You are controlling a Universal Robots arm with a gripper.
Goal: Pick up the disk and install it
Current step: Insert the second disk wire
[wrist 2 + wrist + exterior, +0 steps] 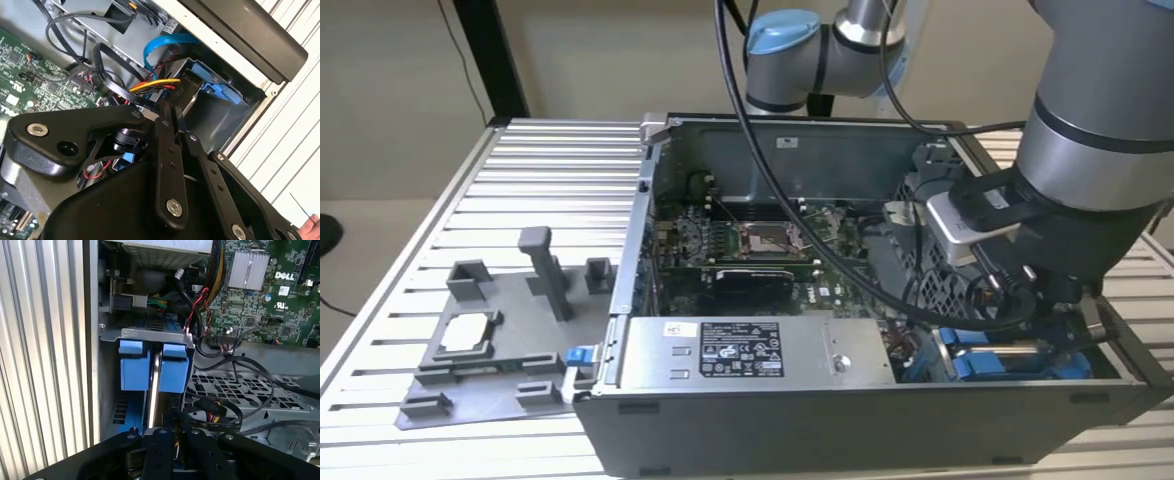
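**Claw Down in the Drive Bay Corner**

Claw (167, 440) sits low inside the open computer case (854, 420), its black fingers (167, 150) drawn close together just right of the thin silver edge of the disk (154, 390) in the first wrist view. The disk stands on edge, slotted between two blue brackets (134, 365) in the bay, with only its narrow rim and the blue frame showing. In the exterior view that bay is at about four o'clock within the case, where blue plastic (987, 362) peeks out beneath the arm (1087, 150).

Beside the bay, at roughly six o'clock in the case, lies the long grey metal box (747, 352) with its black-and-white label. The green motherboard (747, 240) fills the middle. Loose black cables (235, 370) and a red, yellow and black wire bundle (155, 86) run just beside the claw. Outside the case, at nine o'clock on the slatted table (534, 170), rests a grey fixture (507, 340).
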